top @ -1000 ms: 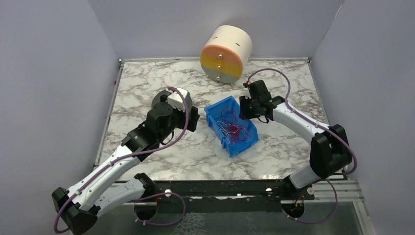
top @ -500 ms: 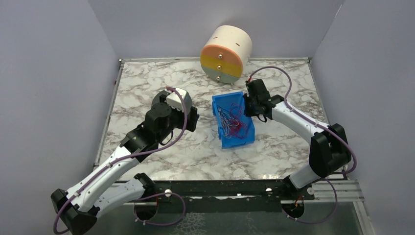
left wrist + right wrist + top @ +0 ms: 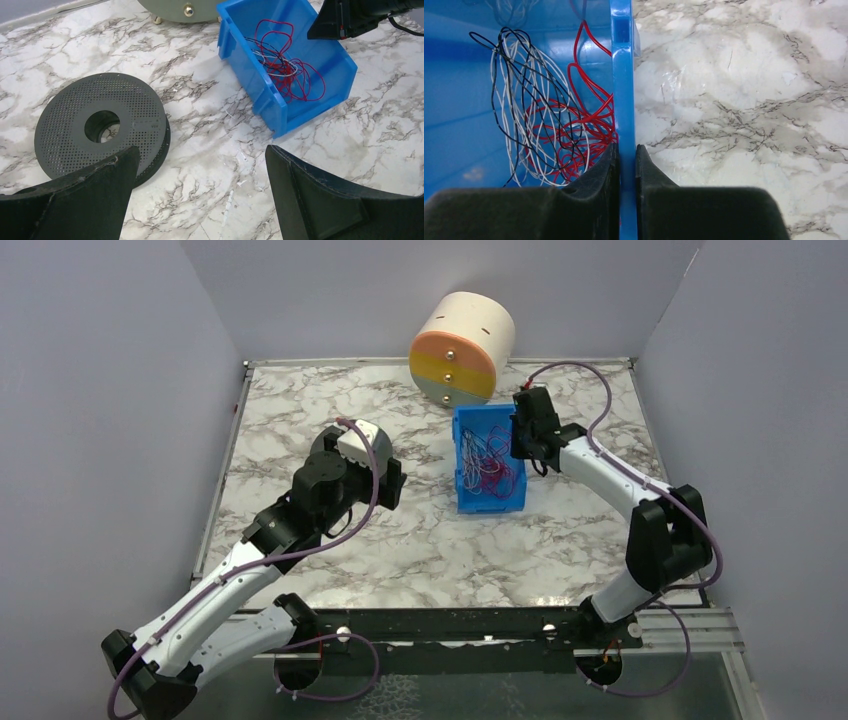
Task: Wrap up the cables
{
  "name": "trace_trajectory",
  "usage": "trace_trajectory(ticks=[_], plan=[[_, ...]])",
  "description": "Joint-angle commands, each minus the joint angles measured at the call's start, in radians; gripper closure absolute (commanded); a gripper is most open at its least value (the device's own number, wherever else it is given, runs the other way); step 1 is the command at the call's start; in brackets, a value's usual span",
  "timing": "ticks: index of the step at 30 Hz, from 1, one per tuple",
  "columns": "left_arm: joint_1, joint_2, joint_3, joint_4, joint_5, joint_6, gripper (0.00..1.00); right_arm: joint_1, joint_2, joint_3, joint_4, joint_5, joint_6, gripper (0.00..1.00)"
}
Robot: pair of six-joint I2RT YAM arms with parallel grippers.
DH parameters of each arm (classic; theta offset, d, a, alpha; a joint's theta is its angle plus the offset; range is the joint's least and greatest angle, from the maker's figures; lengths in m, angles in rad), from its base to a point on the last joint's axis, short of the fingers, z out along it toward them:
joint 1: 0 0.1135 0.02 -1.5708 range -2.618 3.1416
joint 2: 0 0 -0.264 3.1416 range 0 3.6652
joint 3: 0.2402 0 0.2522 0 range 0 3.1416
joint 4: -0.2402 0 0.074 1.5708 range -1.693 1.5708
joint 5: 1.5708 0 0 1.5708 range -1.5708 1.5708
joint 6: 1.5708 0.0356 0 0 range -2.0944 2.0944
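cables [image 3: 485,468] – a loose tangle of hair-thin wires lying on the floor of the blue bin [image 3: 490,503]. mostly red loops, with white and black strands through them, and some purple from the top view. in the right wrist view the cables [image 3: 549,125] lie against the inner face of the bin's right wall [image 3: 622,75]: long white and black loops to the left, a red knot next to the wall. none are wound or bundled. the left wrist view shows the same heap [image 3: 285,70] bunched mid-bin, one red loop reaching toward the far end.

the bin sits right of centre on the marble table [image 3: 300,400], long axis running near to far, its far end just beside a round pastel drawer unit [image 3: 460,345] tipped against the back wall.

right arm: reaches in from the right, elbow bent, wrist at the bin's far right corner. right claw [image 3: 625,150] is clamped on the bin's right wall – one finger inside, one outside, both pressed against the plastic.

left arm: stretched forward over the left half of the table, wrist pointing toward the bin. left claw [image 3: 200,155] is spread wide and holds nothing, above bare marble. a dark perforated spool [image 3: 60,135] lies flat on the table to its left, well apart from the bin [image 3: 255,85].
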Motion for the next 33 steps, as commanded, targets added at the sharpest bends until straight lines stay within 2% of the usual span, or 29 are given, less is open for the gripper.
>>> trace_trajectory(ticks=[1,5,10,14,17,24,33], plan=[[0.0,-0.014,0.0,0.007,0.023,-0.002,0.01,-0.028,0.047,0.06,0.068,0.018,-0.003,0.99],[0.0,-0.012,-0.002,0.005,0.012,-0.002,0.01,-0.043,0.08,0.069,0.081,-0.008,-0.002,0.97],[0.0,0.005,-0.003,0.005,0.008,0.001,0.01,-0.045,0.107,0.09,0.074,-0.006,-0.013,0.75],[0.0,0.018,-0.005,0.004,-0.017,-0.004,0.01,-0.044,0.08,0.09,0.068,0.008,-0.017,0.56],[0.0,0.037,-0.005,0.004,-0.043,-0.013,0.01,-0.044,0.049,0.08,0.06,0.006,-0.028,0.44],[0.059,0.156,0.031,-0.015,-0.078,-0.06,0.01,-0.004,-0.073,0.055,0.029,-0.019,-0.038,0.38],[0.272,0.402,0.162,-0.06,0.016,-0.142,0.01,0.127,-0.226,0.02,-0.025,-0.098,-0.042,0.36]])
